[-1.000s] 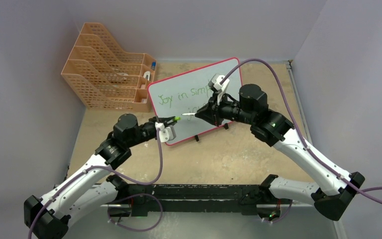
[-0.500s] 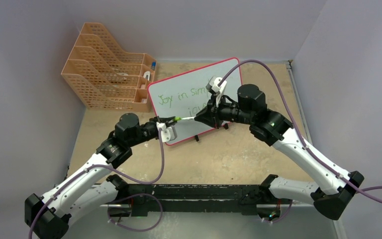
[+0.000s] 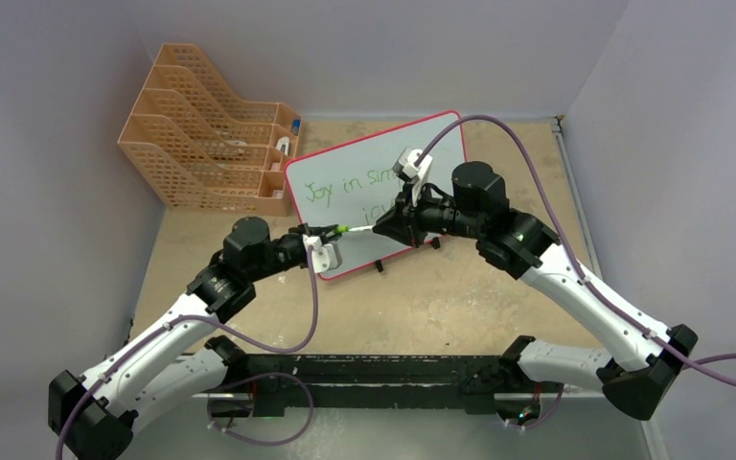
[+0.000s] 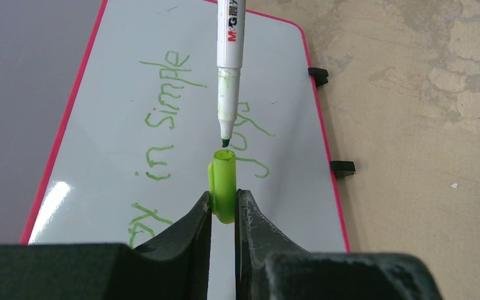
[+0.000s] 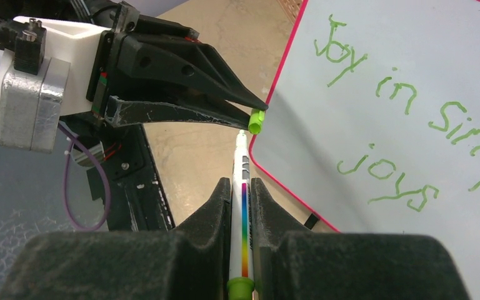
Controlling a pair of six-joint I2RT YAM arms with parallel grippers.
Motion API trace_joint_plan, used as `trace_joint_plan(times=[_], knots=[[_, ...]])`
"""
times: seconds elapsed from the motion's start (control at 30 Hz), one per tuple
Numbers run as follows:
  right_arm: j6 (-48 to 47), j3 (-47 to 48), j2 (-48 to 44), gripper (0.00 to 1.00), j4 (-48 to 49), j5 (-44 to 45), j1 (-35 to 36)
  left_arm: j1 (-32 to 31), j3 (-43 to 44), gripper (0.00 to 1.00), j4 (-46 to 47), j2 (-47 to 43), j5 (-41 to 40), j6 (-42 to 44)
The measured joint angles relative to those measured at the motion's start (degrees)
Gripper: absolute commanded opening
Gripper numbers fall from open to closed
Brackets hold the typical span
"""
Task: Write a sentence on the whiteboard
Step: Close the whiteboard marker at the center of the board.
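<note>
The whiteboard (image 3: 345,168) with a pink-red frame stands tilted at mid table; it also shows in the left wrist view (image 4: 106,125) and right wrist view (image 5: 425,75). The sentence (image 5: 387,119) in green reads "Joy in simple joys" in two lines (image 4: 181,125). My left gripper (image 4: 224,199) is shut on the green marker cap (image 4: 224,181), its open end facing the marker. My right gripper (image 5: 242,184) is shut on the white marker (image 5: 242,206). The marker tip (image 4: 225,141) sits just in front of the cap's mouth, a small gap between them. Both meet over the board's lower left (image 3: 345,230).
An orange mesh file rack (image 3: 201,144) stands at the back left beside the board. Black stand feet (image 4: 342,167) stick out from the board's lower edge. Grey walls close in the left, back and right.
My right gripper has moved left with the marker, bringing its tip closer to the cap. My left gripper has stayed nearly still.
</note>
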Motion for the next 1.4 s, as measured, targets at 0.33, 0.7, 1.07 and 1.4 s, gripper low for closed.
trace_joint_plan(times=[0.33,0.7,1.07,1.4], knots=[[0.02,0.0,1.01,0.0,-0.02,1.42,0.37,0.0,0.63,0.0,-0.42,0.2,0.04,-0.04],[0.02,0.0,1.18,0.0,0.0,2.82,0.48,0.0,1.31,0.0,-1.53,0.35,0.9,-0.09],[0.02,0.0,2.6,0.0,0.15,3.15,1.53,-0.11,3.52,0.0,-4.61,2.01,1.86,-0.24],[0.02,0.11,3.89,0.0,0.33,5.88,3.61,-0.52,8.04,0.0,-9.88,4.11,3.87,-0.5]])
